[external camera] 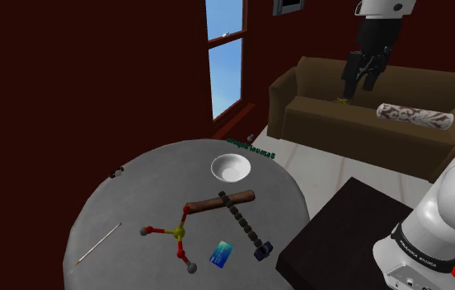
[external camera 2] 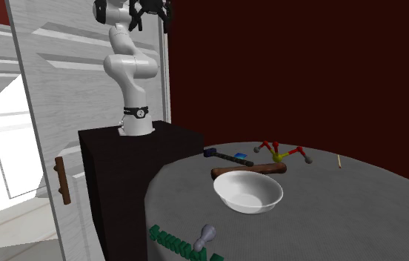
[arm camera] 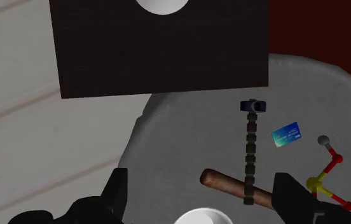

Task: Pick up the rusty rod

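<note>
- The pincer [external camera: 360, 82] is open. In the wrist view its two black fingers [arm camera: 118, 191] stand far apart with nothing held between them.
- It hangs high up, well above the round grey table [external camera: 135, 194], and touches nothing.
- The brown, rusty rod [external camera: 220, 202] lies flat on the table, far below the pincer. Looking along the pincer, the rod [arm camera: 228, 183] sits in the gap between the fingers, closer to one of them.
- A black bumpy stick with a blue head [arm camera: 250, 149] lies across the rod, touching it.
- A white bowl [external camera: 231, 167] sits just beside the rod, also below the pincer.
- A small blue card [arm camera: 287, 135] and a red and yellow toy with grey balls [arm camera: 323, 184] lie on the table past the rod, out beyond one finger.
- The dark box stand [arm camera: 158, 48] is far below the pincer too, beside the table.
- In the shoulder view, a brown sofa [external camera: 316, 111] is behind the pincer.
</note>
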